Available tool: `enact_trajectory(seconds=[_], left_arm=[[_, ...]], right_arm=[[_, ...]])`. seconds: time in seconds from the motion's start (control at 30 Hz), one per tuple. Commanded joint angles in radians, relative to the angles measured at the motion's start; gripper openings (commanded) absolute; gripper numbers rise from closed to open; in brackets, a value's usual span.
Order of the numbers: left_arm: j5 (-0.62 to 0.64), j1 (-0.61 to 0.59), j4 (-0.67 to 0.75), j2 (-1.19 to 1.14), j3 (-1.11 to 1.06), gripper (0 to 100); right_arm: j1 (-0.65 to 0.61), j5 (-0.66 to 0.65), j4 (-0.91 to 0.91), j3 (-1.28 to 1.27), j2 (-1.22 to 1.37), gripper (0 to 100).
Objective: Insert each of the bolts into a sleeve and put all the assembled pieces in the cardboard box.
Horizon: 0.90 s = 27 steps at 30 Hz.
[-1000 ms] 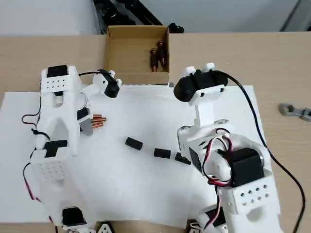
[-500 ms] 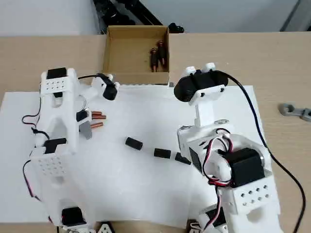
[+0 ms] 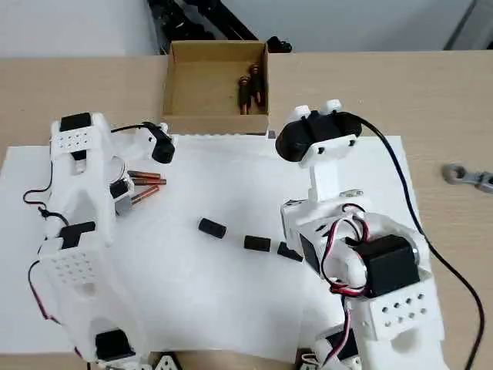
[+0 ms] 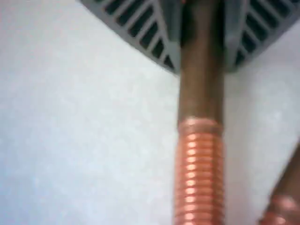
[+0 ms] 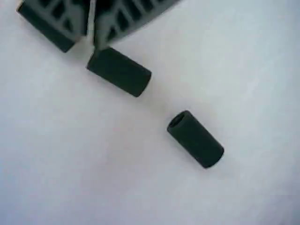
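One sleeve (image 5: 119, 71) lay just beside my right fingers (image 5: 126, 14), nearly closed and empty, on the white surface (image 5: 70, 164). At the left, my left fingers (image 4: 136, 28) clamped a copper bolt (image 4: 199, 117) by its shank.

A wooden table (image 3: 431, 85) bears a white sheet (image 3: 192, 293), cardboard box (image 3: 204, 89) — and metal tool (image 3: 464, 175).

A white sheet (image 3: 208, 293) covers the near half of a wooden table (image 3: 431, 85). A metal wrench (image 3: 456, 173) lies on bare wood well to the right of the sheet. Dark gear (image 3: 185, 15) sits beyond the sheet's far edge, off the table.
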<state>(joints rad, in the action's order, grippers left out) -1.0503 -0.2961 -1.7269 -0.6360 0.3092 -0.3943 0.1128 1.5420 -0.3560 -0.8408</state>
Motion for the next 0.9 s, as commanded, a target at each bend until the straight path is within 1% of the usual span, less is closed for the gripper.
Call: enact_trajectory(seconds=[0.0,0.1,0.2,0.4,0.57,0.7,0.87], left_arm=[[0.002,-0.018,-0.029,0.009,-0.016,1],[0.002,0.009,-0.031,0.038,-0.021,1],[-0.018,0.049,-0.031,0.147,-0.067,1],[-0.12,0.18,-0.031,0.483,-0.298,1],[-0.262,0.238,-0.031,0.769,-0.518,1],[-0.4,0.21,-0.029,0.944,-0.67,1],[-0.542,0.118,-0.028,0.982,-0.748,1]], right_arm=[[-0.002,-0.005,-0.019,0.005,-0.013,0.4],[-0.004,-0.005,-0.019,0.005,-0.013,0.4],[-0.002,-0.005,-0.019,0.005,-0.013,0.4],[-0.001,-0.005,-0.019,0.005,-0.013,0.4],[-0.001,-0.005,-0.015,0.005,-0.013,0.4],[-0.001,-0.005,-0.019,0.005,-0.013,0.4],[-0.001,-0.005,-0.05,0.0,-0.015,0.4]])
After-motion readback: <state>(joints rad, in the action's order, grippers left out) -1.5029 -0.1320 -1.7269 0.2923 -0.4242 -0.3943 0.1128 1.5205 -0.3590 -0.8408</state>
